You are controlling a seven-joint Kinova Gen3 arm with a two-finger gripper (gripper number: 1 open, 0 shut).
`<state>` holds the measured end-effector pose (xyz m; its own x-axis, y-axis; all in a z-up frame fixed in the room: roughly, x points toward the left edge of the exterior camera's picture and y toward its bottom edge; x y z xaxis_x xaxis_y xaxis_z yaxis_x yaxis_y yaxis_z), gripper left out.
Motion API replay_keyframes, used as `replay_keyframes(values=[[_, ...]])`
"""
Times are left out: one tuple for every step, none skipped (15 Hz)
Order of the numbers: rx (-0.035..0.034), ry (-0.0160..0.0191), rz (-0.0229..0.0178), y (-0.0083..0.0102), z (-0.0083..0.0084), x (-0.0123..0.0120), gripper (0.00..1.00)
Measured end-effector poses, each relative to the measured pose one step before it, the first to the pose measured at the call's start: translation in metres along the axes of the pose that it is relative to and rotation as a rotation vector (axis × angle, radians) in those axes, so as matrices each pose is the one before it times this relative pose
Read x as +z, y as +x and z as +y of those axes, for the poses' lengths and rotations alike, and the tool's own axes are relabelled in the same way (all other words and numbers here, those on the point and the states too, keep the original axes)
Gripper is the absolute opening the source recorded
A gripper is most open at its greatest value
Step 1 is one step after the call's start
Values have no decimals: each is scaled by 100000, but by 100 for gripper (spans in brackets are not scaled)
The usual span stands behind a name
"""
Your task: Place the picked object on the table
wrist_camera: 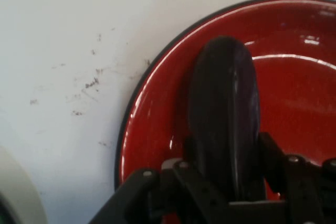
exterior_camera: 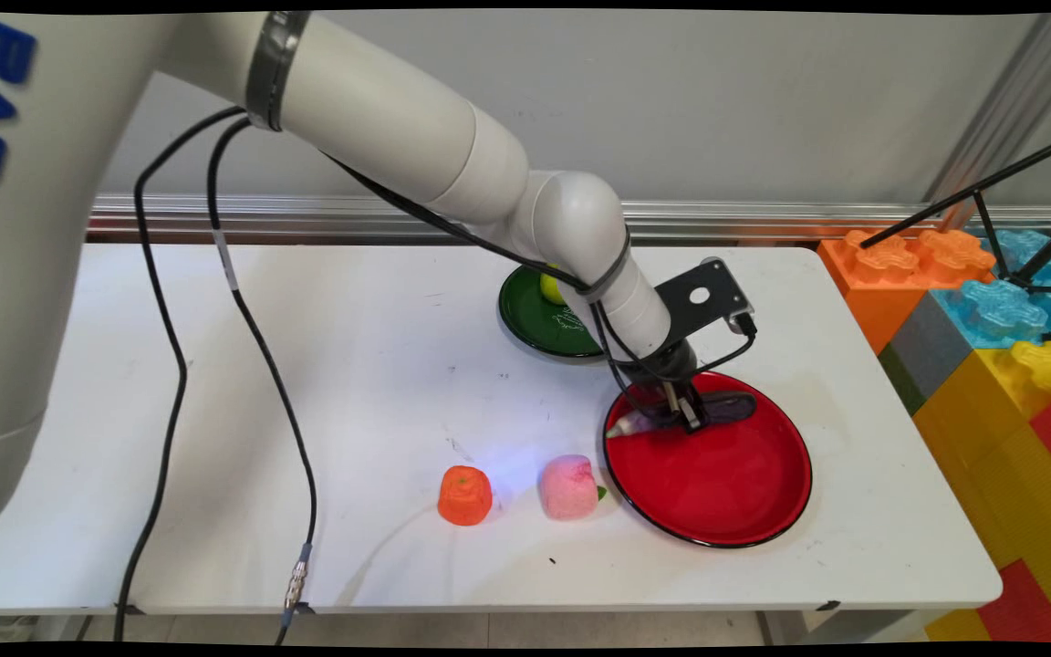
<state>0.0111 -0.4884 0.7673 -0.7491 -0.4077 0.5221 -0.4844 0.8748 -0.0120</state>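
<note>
Orange piece: an orange toy fruit (exterior_camera: 464, 495) is seen standing on the white surface (exterior_camera: 352, 365) towards its near edge, left of the other near items.
Pink piece: a pink toy fruit (exterior_camera: 568, 487) is set just right of the orange one, apart from it, and just beside the left rim of the red plate; whether it touches the rim cannot be told.
Red plate: a red plate (exterior_camera: 726, 484) with a black rim is placed on the right half of the surface, nearer the near edge than the far one.
Dark object: a long, dark purple, rounded object (wrist_camera: 226, 103) is laid in the far part of the red plate; in the main view a pale end is seen at its left, over the plate's rim.
Tool: the tool (exterior_camera: 682, 415) is lowered over the far part of the red plate and is closed about the dark object, one finger being seen on each side of it in the hand view.
Green plate: a green plate (exterior_camera: 535, 324) is placed beyond the red one, towards the far edge, partly hidden by the arm.
Yellow ball: a yellow-green ball (exterior_camera: 550, 287) is seen on the green plate, half covered by the arm.
Blocks: large coloured building blocks (exterior_camera: 991, 365) are stacked off the right edge of the surface.
</note>
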Motion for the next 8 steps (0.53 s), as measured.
replay_keyframes(values=[[-53,193,502,145,52,-352,0],[-73,209,486,150,53,-362,0],[-23,250,659,205,55,-499,0],[9,194,455,136,24,-345,0],[45,196,520,177,42,-455,0],[72,239,542,183,31,-447,0],[172,323,571,189,28,-560,0],[203,460,688,211,9,-651,0]])
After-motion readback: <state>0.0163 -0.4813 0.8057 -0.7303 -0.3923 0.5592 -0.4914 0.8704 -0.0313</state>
